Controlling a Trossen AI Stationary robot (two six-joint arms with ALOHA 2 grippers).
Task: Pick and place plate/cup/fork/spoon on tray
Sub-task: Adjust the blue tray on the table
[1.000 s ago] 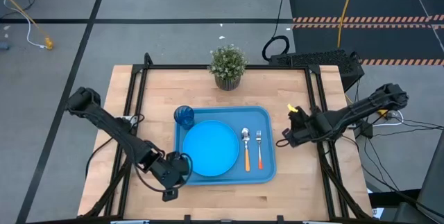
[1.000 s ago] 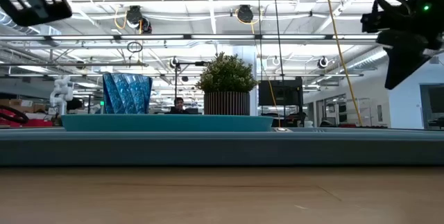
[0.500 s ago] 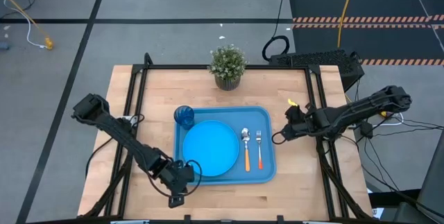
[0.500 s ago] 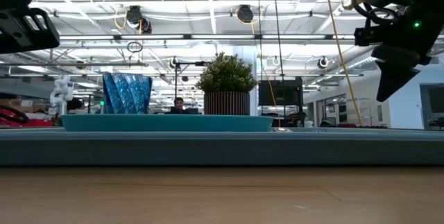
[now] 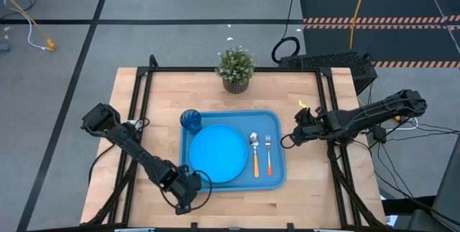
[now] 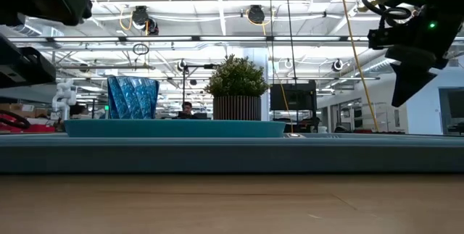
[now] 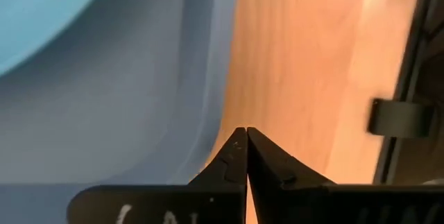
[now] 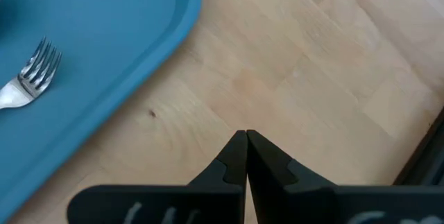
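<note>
high view, tray: tray (image 5: 277, 128) is the landmark, mid-table; plate (image 5: 218, 154) fills its left half, cup (image 5: 191, 121) at its far-left corner, spoon (image 5: 254, 152) and fork (image 5: 268, 152) side by side in its right part. all four look placed.
high view, left gripper: left gripper (image 5: 184, 204) off the tray's near-left corner, pinched shut, empty.
high view, right gripper: right gripper (image 5: 287, 141) just off the tray's right rim, shut, empty.
low view: cup (image 6: 133, 98) upright above the tray rim (image 6: 217, 153); potted plant (image 6: 235, 89) behind the tray.
left wrist view: fingertips (image 7: 236, 148) together over the tray's edge.
right wrist view: fork tines (image 8: 36, 70) on the tray, fingers closed over bare wood.
handling (judged): plate light, stiff, slick, take by rim; cup light, grip the wall; cutlery thin, pinch the handle.
change: left gripper has come down at the tray's near-left corner; right one edged closer to the tray.
</note>
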